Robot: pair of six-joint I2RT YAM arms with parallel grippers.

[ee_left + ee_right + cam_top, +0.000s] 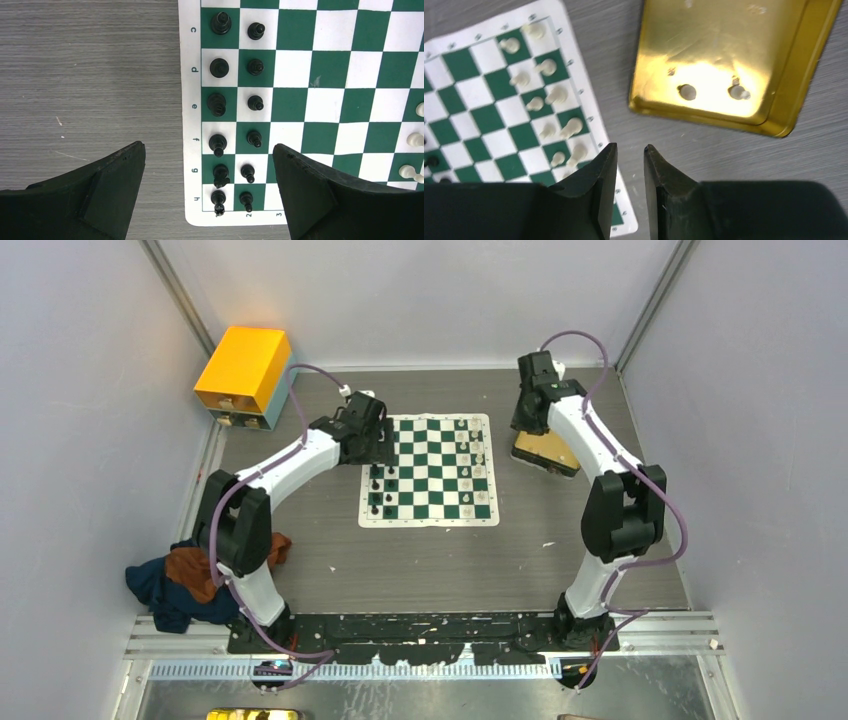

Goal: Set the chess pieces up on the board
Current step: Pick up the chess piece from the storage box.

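The board (430,472) lies flat mid-table. Black chess pieces (255,66) stand in two files along its left edge, cream-white ones (556,95) in two files along its right edge. Two more white pieces (687,92) lie in the yellow tray (724,45) beside the board. My left gripper (208,146) hovers wide open over the black files, holding nothing. My right gripper (630,147) hangs over the bare table between the board's right border and the tray. Its jaws stand a narrow gap apart with nothing between them.
An orange-yellow box (243,370) stands at the far left corner. A heap of dark blue and rust cloth (190,575) lies by the left arm's base. The tray (545,452) sits just right of the board, partly under the right arm.
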